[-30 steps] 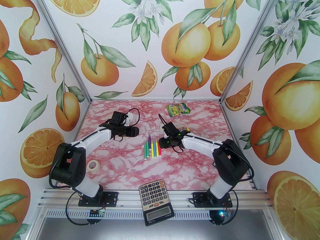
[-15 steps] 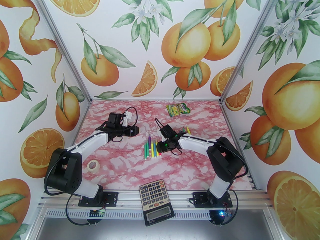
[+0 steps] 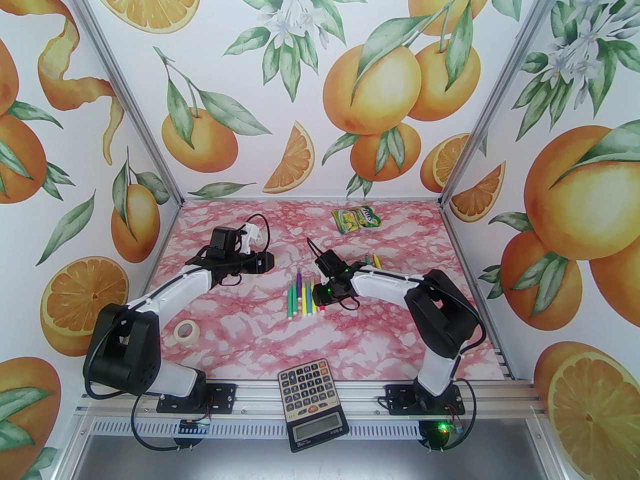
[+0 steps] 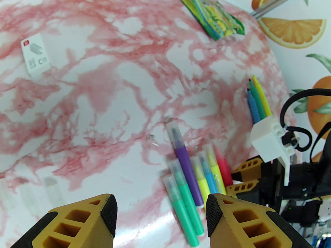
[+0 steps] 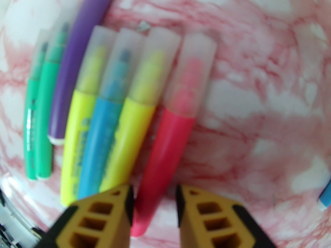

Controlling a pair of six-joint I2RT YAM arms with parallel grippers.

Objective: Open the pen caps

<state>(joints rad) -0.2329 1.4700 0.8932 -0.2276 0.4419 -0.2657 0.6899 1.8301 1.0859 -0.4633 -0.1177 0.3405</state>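
The right claw [image 5: 155, 190] was positioned low over a row of seven felt-tip markers [image 5: 103, 112] laid side by side near the middle of the pink-marbled desk [image 3: 400, 328]. Its jaws were drawn narrow and set either side of the barrel of the pink marker [image 5: 168, 148], the outermost on the right of the row. A gap was left between that barrel and one jaw, so the marker was not clamped. The pen caps [image 5: 121, 61], clear and frosted, were still fitted on all seven markers, at the ends pointed away from the arms' bases. The left claw [image 4: 161, 216] was held above the desk to the left of the row, its jaws spread fairly wide and nothing carried between them. Three uncapped markers [image 4: 257, 99], blue, green and yellow, were laid together beyond the right arm. A few blurred clear caps [image 4: 53, 190] were made out on the desk near the left claw. A calculator [image 3: 312, 403] was placed at the near edge, a tape roll [image 3: 187, 331] by the left arm, and a snack packet [image 3: 357, 218] at the far side.
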